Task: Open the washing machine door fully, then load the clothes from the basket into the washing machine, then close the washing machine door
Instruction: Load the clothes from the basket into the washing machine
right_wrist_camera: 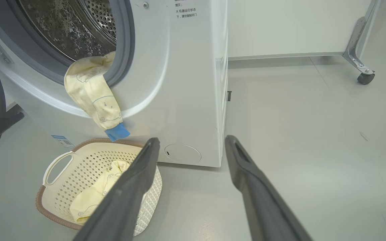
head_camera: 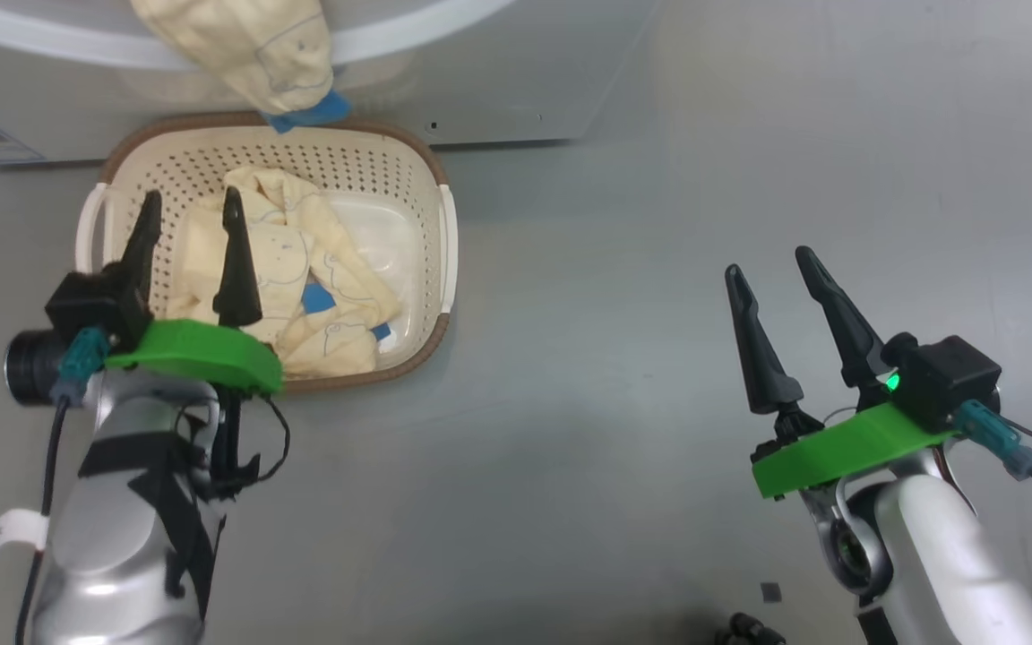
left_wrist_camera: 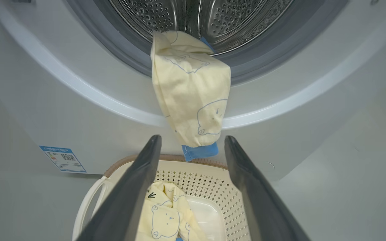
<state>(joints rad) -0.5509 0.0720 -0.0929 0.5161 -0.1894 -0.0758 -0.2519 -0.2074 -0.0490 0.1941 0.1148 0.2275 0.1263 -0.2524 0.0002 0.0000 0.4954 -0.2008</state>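
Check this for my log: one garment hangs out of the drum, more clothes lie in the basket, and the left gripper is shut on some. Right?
Wrong on the grip: the left gripper stands open over the basket, holding nothing, as the head view shows. Rest stands.

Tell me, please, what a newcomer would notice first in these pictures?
A cream-yellow garment hangs out of the open mouth of the washing machine, its blue cuff dangling above the basket on the floor. More clothes lie in that basket, where the open left pincer hovers; the open right pincer hangs over the grey floor.
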